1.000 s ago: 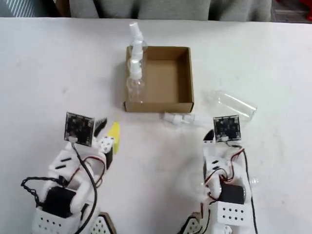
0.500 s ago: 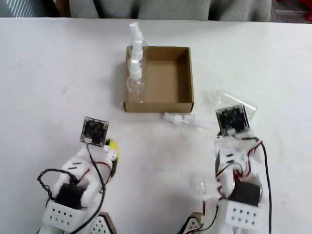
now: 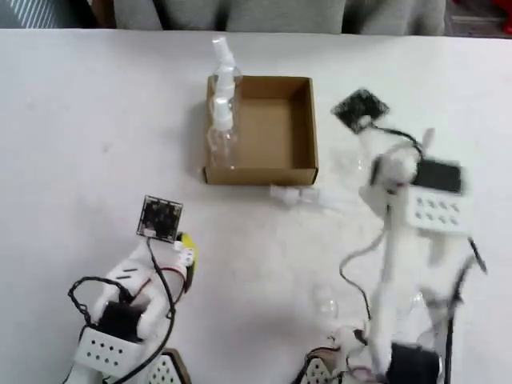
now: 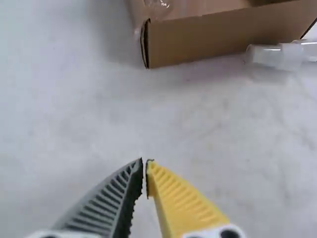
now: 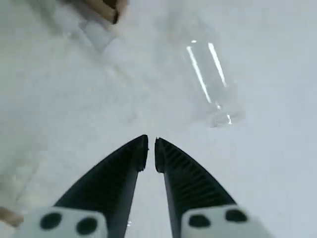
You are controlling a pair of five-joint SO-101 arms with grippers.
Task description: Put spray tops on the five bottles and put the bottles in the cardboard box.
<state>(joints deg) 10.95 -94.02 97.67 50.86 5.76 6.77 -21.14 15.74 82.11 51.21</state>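
Observation:
The cardboard box (image 3: 276, 128) stands open at the table's middle, its corner (image 4: 198, 34) also in the left wrist view. Three clear bottles with spray tops (image 3: 222, 120) stand in a row along its left wall. A loose spray top (image 3: 292, 194) (image 4: 282, 52) (image 5: 99, 34) lies just in front of the box. A clear topless bottle (image 5: 210, 84) lies on its side ahead of my right gripper (image 5: 151, 148), which is shut and empty above the table. My left gripper (image 4: 144, 171) (image 3: 184, 242) is shut and empty, low over bare table in front of the box's left corner.
The right arm (image 3: 416, 192) stretches high over the table to the right of the box and hides what lies under it. A small clear cap (image 3: 324, 302) rests near the arm bases. The table's far edge runs behind the box.
The right arm has risen and swung forward to the right of the box, covering the lying bottle in the high view. The left arm shifted slightly to the right.

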